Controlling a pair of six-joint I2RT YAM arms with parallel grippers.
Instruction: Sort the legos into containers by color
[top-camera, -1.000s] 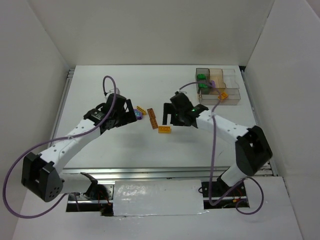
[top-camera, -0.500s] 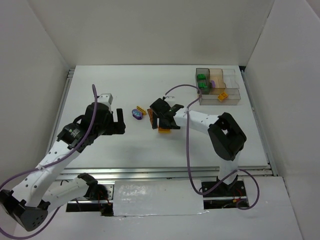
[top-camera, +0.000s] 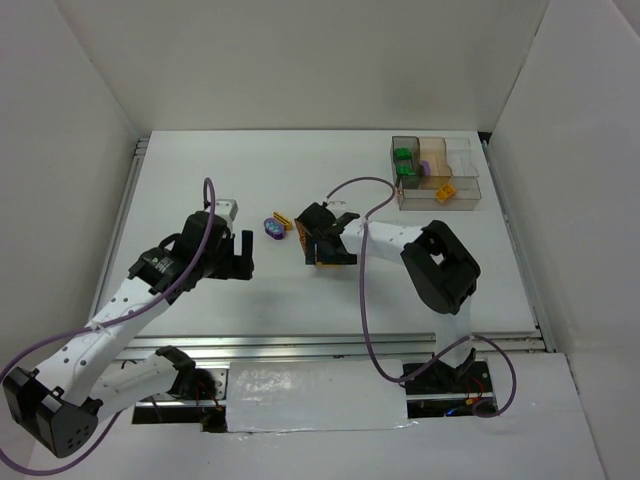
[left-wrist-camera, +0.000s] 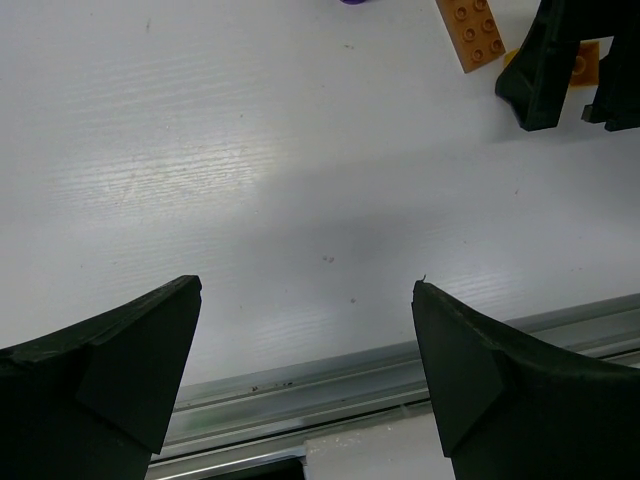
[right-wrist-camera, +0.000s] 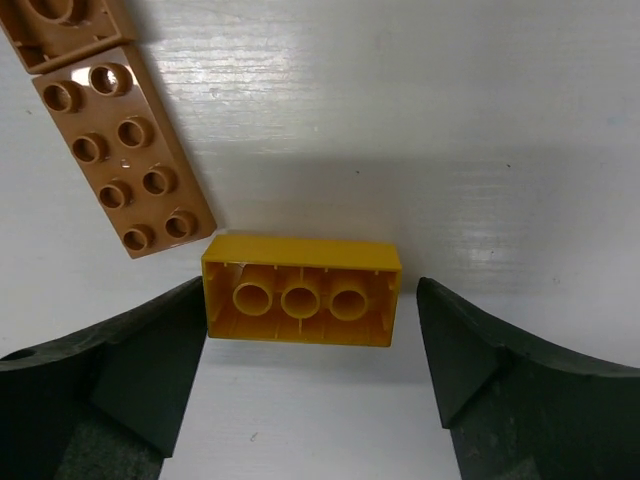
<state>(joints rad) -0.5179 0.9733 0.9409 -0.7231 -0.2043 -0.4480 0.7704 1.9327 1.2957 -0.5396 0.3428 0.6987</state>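
Near the middle of the white table (top-camera: 200, 170): a yellow lego brick (right-wrist-camera: 300, 290). Lies upside down, with three round tubes showing in its hollow belly. One black finger of the right gripper (right-wrist-camera: 310, 305) on each side of it. Jaws spread wide, not pinching. At one end, finger right up against the brick. At the other end, a small strip of table in between.

Just beside the brick, corner to corner: a flat brown lego plate (right-wrist-camera: 125, 150), eight studs up. End to end with that plate, another brown piece (right-wrist-camera: 55, 30), cut off by the picture's edge.

A little way left of these, close together on the table: a loose purple lego (top-camera: 272, 228) and a small yellow-orange lego (top-camera: 283, 220).

Farther left and nearer the front edge: the left gripper (top-camera: 238, 255), high over bare table and well apart from the legos. Jaws spread wide, with nothing between them.

Far back on the right: the clear smoky tray (top-camera: 465, 160). Holds green legos (top-camera: 404, 160) in its left box, a purple piece (top-camera: 427, 168) in the next box, and an orange-yellow piece (top-camera: 447, 190) in a front box.
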